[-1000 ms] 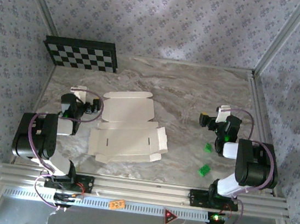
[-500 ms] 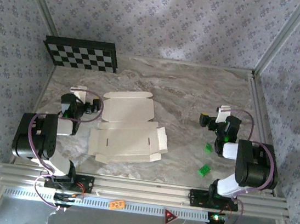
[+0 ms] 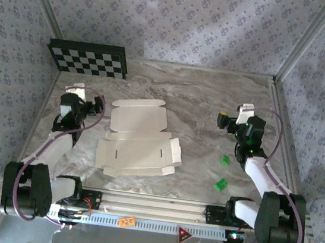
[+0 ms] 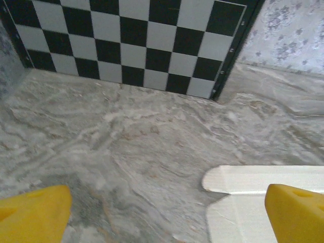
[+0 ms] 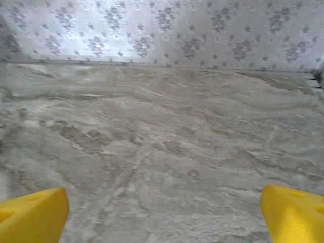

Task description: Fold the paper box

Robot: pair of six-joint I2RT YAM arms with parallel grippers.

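The paper box (image 3: 139, 139) lies as a flat white die-cut sheet with flaps at the middle of the marble table. My left gripper (image 3: 88, 97) hovers just left of the sheet's far left corner, open and holding nothing. In the left wrist view, a rounded flap of the paper box (image 4: 263, 179) shows just inside the right yellow fingertip (image 4: 298, 212), and the left gripper (image 4: 167, 215) spans bare table. My right gripper (image 3: 234, 115) stands open to the right of the sheet, well apart from it. Bare marble lies between the right gripper's (image 5: 164, 217) yellow fingertips (image 5: 30, 215).
A black-and-white checkerboard panel (image 3: 88, 58) leans against the back left wall, straight ahead of the left gripper as the checkerboard (image 4: 136, 40) in its wrist view. Two small green blocks (image 3: 225, 160) (image 3: 220, 185) lie near the right arm. Patterned walls enclose the table.
Both arms have stretched out from their folded pose, carrying both grippers a little toward the back of the table. The paper box has not moved.
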